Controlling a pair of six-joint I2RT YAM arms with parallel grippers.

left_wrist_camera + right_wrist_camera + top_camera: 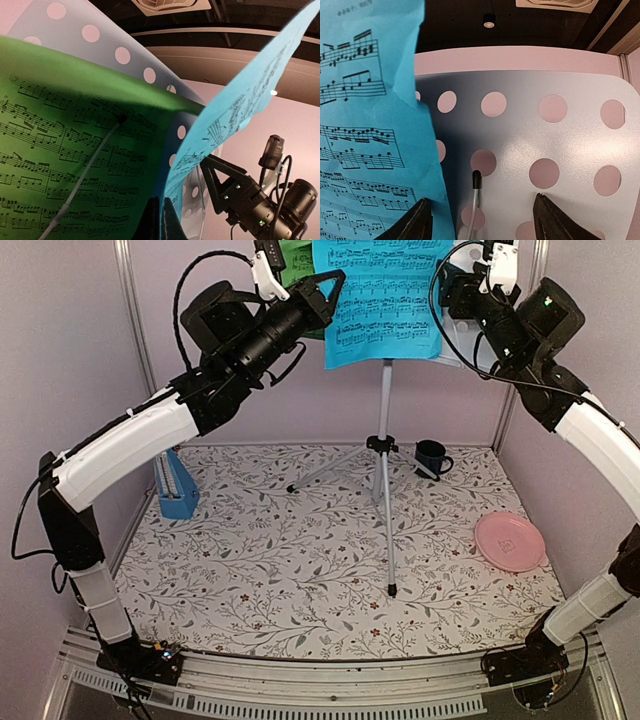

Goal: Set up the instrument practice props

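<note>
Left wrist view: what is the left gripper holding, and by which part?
The blue sheet of printed music, apparently pinched at its left edge between the closed fingers of the left gripper.

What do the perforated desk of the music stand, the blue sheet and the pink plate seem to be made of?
The desk looks like thin painted metal: grey-white, soft sheen, punched round holes. The blue sheet is probably paper: it curls, its edge is crumpled, notes are printed on it. The pink plate is smooth and evenly coloured, plastic or glazed ceramic; I cannot tell which.
</note>
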